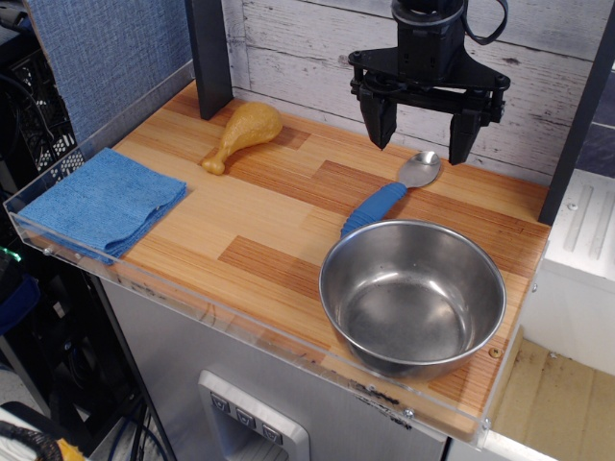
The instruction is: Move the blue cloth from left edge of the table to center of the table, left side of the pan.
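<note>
The blue cloth (104, 203) lies flat and folded at the left edge of the table (259, 226), against the clear rim. The steel pan (412, 297) stands at the front right, empty. My gripper (420, 133) hangs open and empty above the back of the table, over the bowl of the spoon, far to the right of the cloth.
A metal spoon with a blue handle (392, 193) lies just behind the pan. A yellow toy chicken drumstick (243, 133) lies at the back left. A dark post (209, 58) stands at the back left corner, and a clear acrylic rim (240, 325) runs along the front.
</note>
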You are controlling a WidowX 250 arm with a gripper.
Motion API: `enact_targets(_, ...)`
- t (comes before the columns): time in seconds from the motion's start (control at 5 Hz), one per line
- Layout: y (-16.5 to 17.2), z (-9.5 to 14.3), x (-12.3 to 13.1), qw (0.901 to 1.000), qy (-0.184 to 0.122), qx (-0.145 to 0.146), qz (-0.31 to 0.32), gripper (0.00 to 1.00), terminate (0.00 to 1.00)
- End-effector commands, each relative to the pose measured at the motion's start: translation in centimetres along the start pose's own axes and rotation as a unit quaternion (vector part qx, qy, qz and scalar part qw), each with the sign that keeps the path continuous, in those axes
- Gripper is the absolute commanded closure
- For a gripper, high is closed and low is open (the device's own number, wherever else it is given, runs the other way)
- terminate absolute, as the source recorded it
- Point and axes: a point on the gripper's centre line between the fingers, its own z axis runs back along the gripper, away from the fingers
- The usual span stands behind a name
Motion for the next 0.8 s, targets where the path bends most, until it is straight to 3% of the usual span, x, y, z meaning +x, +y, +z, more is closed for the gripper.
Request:
enact_targets(0.0,0.0,0.0,0.0,1.0000,0.000,0.000,0.000,0.00,0.00)
enact_targets(0.4,0.6,7.0,2.3,0.9986,-0.042,-0.030,0.008,0.00,0.00)
enact_targets(0.6,1.7,9.4,2.2,0.9979,-0.044,-0.047,0.002,0.00,0.00)
